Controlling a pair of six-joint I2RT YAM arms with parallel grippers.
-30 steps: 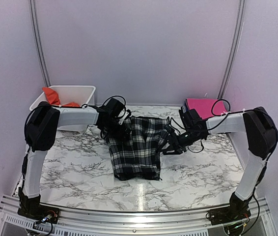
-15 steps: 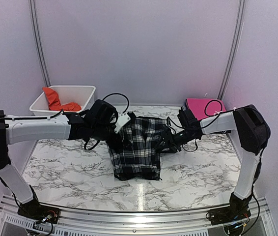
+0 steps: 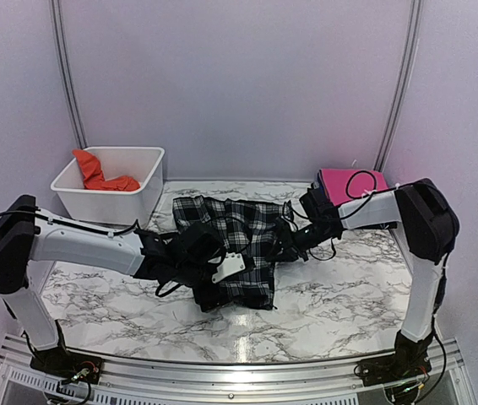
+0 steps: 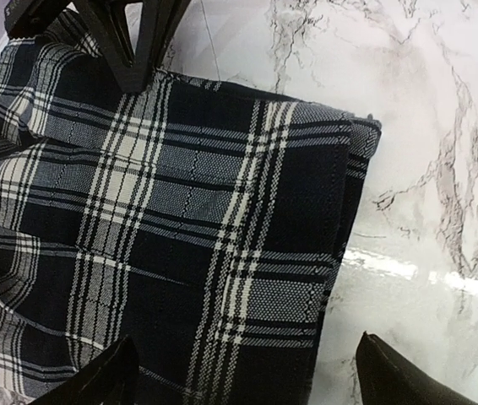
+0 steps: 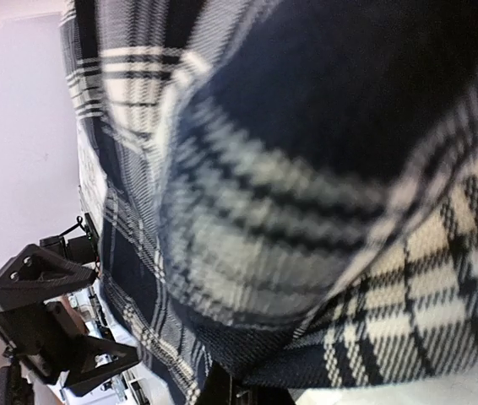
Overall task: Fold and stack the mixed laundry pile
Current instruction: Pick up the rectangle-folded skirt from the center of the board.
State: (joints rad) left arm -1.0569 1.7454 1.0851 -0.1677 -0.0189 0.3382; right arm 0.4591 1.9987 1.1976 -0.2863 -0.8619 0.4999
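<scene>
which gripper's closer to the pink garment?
Right. Right gripper is shut on the plaid shirt at its right edge, well short of the pink garment; left gripper hangs open over the shirt's near edge, much farther.

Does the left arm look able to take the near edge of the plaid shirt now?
Probably yes: the left pincer hangs open right over the plaid shirt, and nothing lies between them.
</scene>
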